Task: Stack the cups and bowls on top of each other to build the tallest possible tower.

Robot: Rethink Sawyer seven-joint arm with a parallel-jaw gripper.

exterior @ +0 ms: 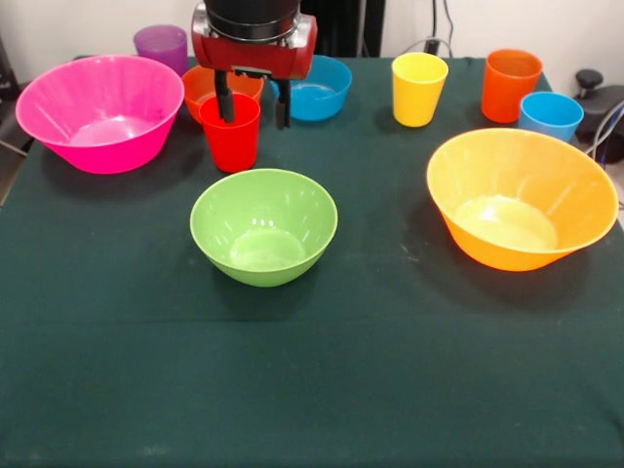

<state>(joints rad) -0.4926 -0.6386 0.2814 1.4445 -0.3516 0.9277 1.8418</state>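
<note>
A red cup (232,141) stands upright on the dark green cloth, just behind the lime green bowl (263,229). My gripper (253,119) hangs over it, open: one finger (225,105) dips inside the cup, the other (282,109) is outside, to the right of its wall. A small orange bowl (203,86) and a small blue bowl (327,90) sit right behind the gripper. The large pink bowl (100,115) is at the left with a purple cup (161,46) behind it. At the right are a yellow cup (419,90), an orange cup (510,86), a light blue cup (550,116) and a large yellow-orange bowl (522,200). Nothing is stacked.
The table (312,370) is covered by a dark green cloth that runs to the near edge. A black device (597,97) with cables sits off the table's right rear corner.
</note>
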